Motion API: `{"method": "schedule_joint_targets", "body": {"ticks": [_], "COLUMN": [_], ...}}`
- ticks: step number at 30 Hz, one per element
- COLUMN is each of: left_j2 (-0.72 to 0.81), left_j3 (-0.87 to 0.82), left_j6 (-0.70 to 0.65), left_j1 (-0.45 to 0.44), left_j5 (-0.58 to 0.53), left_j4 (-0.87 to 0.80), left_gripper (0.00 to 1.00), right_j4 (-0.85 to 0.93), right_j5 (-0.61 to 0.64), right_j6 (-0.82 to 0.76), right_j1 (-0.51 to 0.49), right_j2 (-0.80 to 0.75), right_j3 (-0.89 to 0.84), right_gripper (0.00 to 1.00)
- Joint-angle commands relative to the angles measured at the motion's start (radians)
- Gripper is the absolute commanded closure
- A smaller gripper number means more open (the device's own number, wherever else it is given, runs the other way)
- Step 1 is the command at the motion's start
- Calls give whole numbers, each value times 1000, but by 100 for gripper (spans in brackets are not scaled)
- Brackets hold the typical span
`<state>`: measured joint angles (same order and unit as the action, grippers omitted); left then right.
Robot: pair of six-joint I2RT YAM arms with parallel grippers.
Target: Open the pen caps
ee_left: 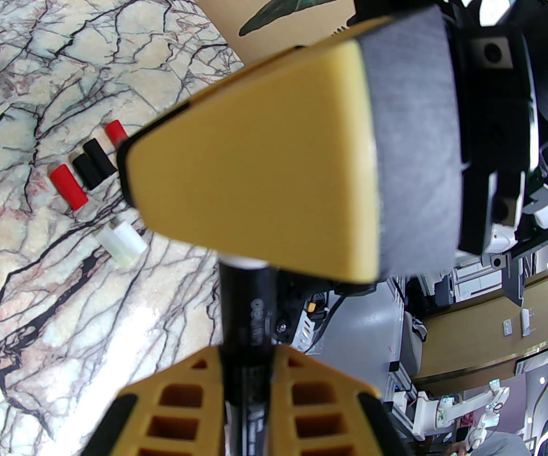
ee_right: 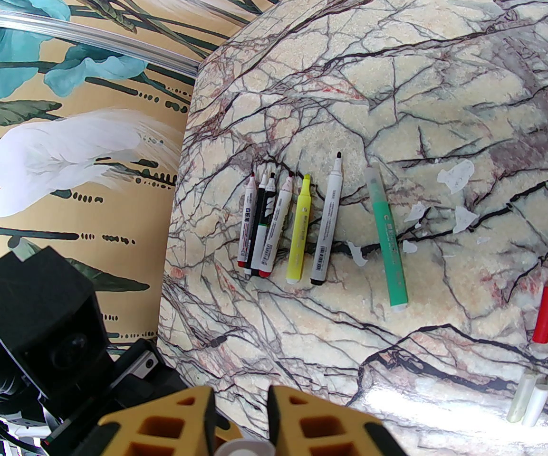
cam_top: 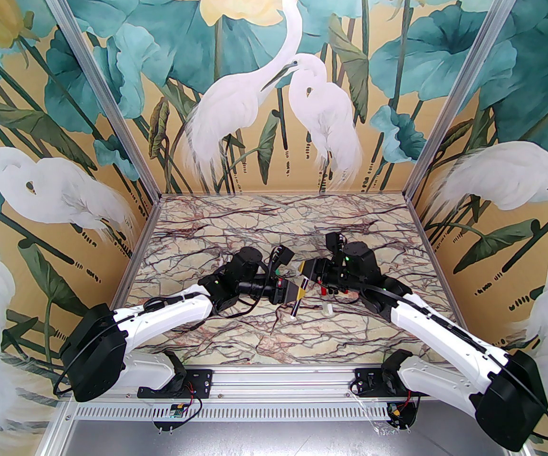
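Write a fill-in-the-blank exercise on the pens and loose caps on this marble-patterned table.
The left gripper is shut on a slim plastic pen whose barrel is ___.
Beside two short black plastic caps on the marble-patterned table lie ___ short red plastic caps.
The long plastic pen lying nearest those caps is ___.
Missing words: black, two, green.

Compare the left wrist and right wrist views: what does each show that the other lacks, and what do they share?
Left wrist: the left gripper shut on a black pen.
Right wrist: a row of pens lying side by side.
Both: the right gripper at the held pen's whitish cap, and loose red, black and whitish caps on the marble table.
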<state>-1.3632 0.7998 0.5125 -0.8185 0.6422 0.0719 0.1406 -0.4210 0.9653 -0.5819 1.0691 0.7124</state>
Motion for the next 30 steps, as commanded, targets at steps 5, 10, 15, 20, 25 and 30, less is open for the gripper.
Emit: {"method": "schedule_joint_targets", "body": {"ticks": [5,10,15,20,25,30], "left_j2": [-9,-11,-11,-6,-14,-13], "left_j3": [22,22,21,21,-1,-14], "left_j6": [12,11,11,21,98,96], "left_j1": [-5,-5,-5,-5,-5,-5], "left_j5": [-3,0,2,0,39,39], "left_j4": [18,19,14,20,139,167], "left_gripper": [90,90,90,88,80,67], "right_j4": [-7,10,10,10,2,-12], "right_j5": [-18,-4,-1,-8,-10,-23], "right_j6": [-13,-23,-27,-31,-31,-24], "right_j1": [-9,-10,-11,-10,-11,-11], "right_j2": [18,10,9,12,-2,-8], "right_j3": [23,24,27,32,39,47], "right_gripper": [74,76,79,83,84,85]}}
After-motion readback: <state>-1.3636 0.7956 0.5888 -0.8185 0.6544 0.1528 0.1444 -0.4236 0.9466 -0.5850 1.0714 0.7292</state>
